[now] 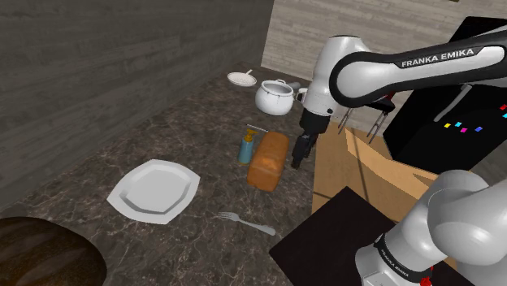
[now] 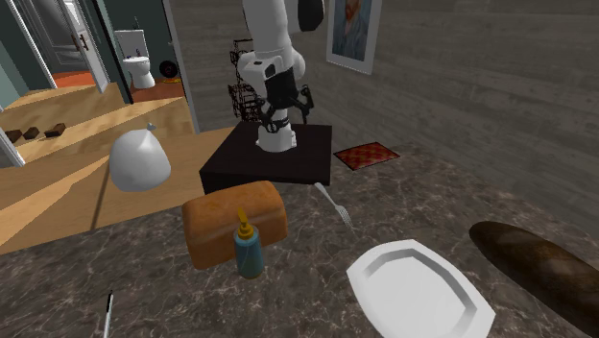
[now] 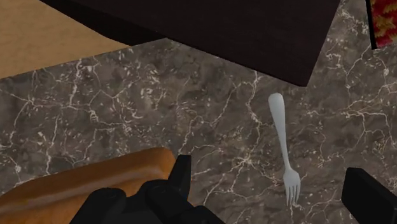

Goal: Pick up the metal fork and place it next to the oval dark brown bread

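Fork [image 3: 282,143] lies flat on the marbled counter [image 1: 187,130], between the white plate [image 1: 154,191] and the black stand [image 1: 325,236], well apart from the dark oval bread [image 1: 45,253]. Gripper [image 1: 299,160] hangs over the tan loaf's [image 1: 268,169] edge, fingers spread, grasping nothing.

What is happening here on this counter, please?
A white robot arm seems to be going for the fork, which lies untouched on the dark marble counter. Its black gripper hangs open above the counter beside an orange-brown loaf, holding nothing. The oval dark brown bread lies farther off, past a white plate.
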Available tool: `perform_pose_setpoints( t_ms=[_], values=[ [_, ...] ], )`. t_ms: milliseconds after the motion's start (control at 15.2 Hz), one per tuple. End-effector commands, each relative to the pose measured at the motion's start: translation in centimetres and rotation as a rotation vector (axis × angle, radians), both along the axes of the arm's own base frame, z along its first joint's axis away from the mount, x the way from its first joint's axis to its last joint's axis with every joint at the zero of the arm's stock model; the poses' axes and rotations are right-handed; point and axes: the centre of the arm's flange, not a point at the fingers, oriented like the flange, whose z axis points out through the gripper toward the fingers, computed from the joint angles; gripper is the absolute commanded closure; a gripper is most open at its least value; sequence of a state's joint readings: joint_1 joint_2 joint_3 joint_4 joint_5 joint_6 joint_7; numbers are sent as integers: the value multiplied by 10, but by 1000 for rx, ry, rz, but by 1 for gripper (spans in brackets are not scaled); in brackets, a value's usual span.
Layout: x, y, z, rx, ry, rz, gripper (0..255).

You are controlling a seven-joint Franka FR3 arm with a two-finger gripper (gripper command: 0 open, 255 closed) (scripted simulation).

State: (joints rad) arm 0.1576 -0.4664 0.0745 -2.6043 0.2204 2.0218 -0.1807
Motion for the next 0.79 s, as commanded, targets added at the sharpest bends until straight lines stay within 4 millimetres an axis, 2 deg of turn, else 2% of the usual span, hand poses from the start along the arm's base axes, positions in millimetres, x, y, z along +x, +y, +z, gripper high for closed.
perform_pose_setpoints(
  t_ms=[0,726],
  values=[
    [4,14,-22,3,0,25,0],
    [25,92,-145,20,13,160,0]
  ],
)
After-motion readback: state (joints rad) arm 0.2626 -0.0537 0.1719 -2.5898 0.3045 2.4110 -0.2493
